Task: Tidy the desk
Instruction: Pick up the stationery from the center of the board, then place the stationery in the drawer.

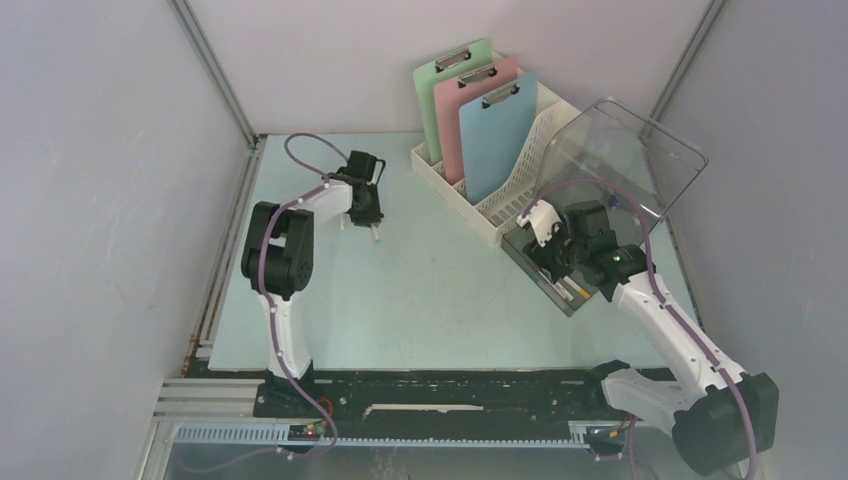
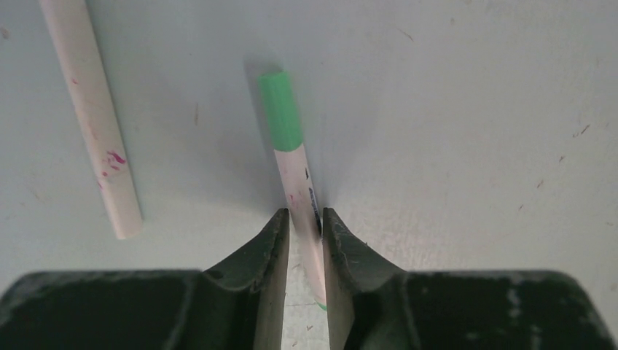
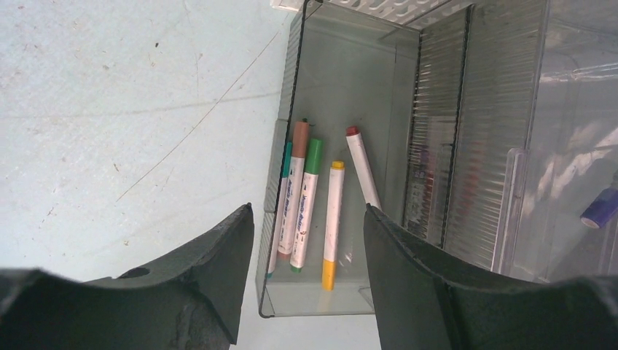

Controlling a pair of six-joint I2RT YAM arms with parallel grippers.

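Note:
My left gripper [image 2: 306, 217] is at the back left of the pale mint desk [image 1: 420, 300], pointing down. Its jaws stand narrow on a white marker with a green cap [image 2: 291, 157], both tips touching the barrel. A second white marker [image 2: 91, 117] with pink stains lies loose to the left. My right gripper [image 3: 310, 219] hangs open over the far end of a clear box [image 3: 342, 295], nothing between its fingers. Inside the box lie several markers [image 3: 333, 219] side by side.
A white file rack [image 1: 500, 215] at the back holds a green, a pink and a blue clipboard [image 1: 495, 140]. The box's clear lid [image 1: 625, 160] stands raised behind my right arm. Grey walls close in on both sides.

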